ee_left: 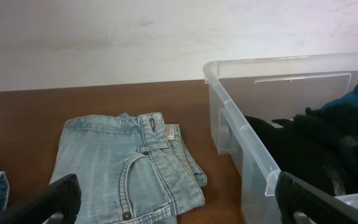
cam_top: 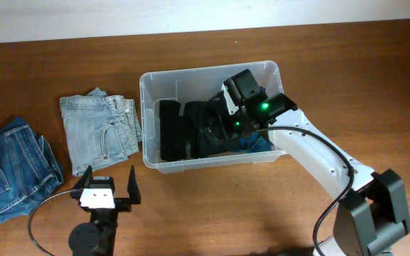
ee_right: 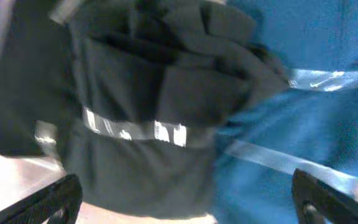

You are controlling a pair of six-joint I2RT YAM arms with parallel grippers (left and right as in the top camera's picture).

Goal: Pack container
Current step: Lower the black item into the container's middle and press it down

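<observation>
The left gripper (cam_top: 111, 182) sits at the lower left of the overhead frame, its two black fingers spread wide. The right arm (cam_top: 319, 160) stretches from the lower right corner to the frame's centre, wrist tipped downward. The right gripper (ee_right: 191, 202) shows its fingertips parted at both lower corners of its wrist view.

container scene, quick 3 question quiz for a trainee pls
1. True or false: the light jeans lie inside the container.
2. Which arm's gripper hangs over the container? A) left B) right C) both
3. What colour is the clothing bundle just below the right gripper, whose jaws stand open?

Key: 1 false; 2 B; 3 black
</observation>
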